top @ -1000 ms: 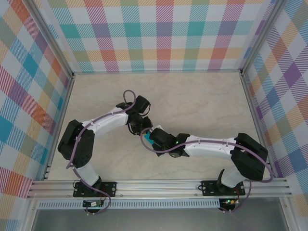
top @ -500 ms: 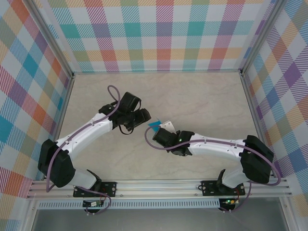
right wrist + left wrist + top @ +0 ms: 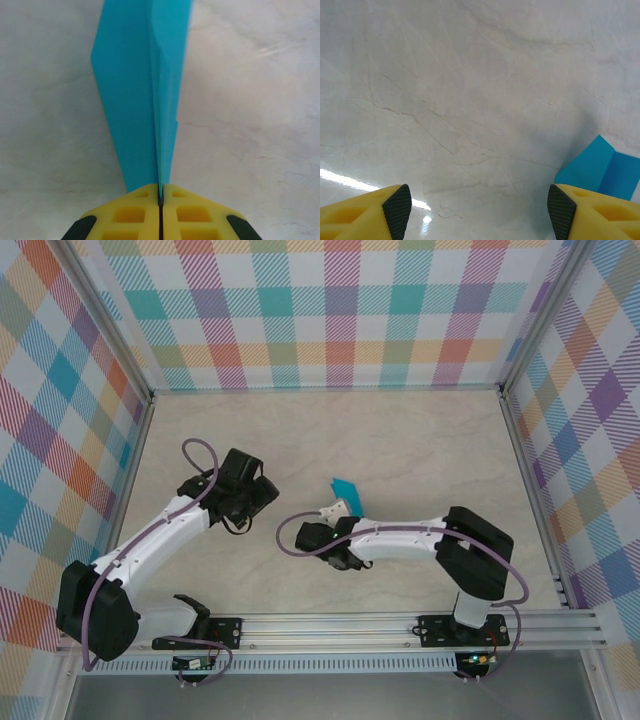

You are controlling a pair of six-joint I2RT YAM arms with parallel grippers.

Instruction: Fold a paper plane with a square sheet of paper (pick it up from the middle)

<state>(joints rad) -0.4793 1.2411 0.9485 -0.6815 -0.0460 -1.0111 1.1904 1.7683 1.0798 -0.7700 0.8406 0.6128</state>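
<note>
At the near edge of the table, nearer than the paper plane, both arm bases are bolted to an aluminium rail.

1. Right arm: reaches from its base leftward, then turns up toward the plane. The right gripper sits directly on the near side of the plane. In the right wrist view the right gripper has its yellow fingers pressed together, clamped on the narrow end of the paper plane. The centre crease runs into the seam between the fingers, and the teal body widens away from them. Whether the plane touches the table surface cannot be told.

2. Left arm: the left gripper stands to the left of the plane, well apart from it. In the left wrist view the left gripper has its fingertips spread wide with nothing between them; bare marbled table lies below. A corner of the paper plane shows just beyond the right-hand fingertip.

3. Beyond the plane: bare table extends to the plaid walls.
</note>
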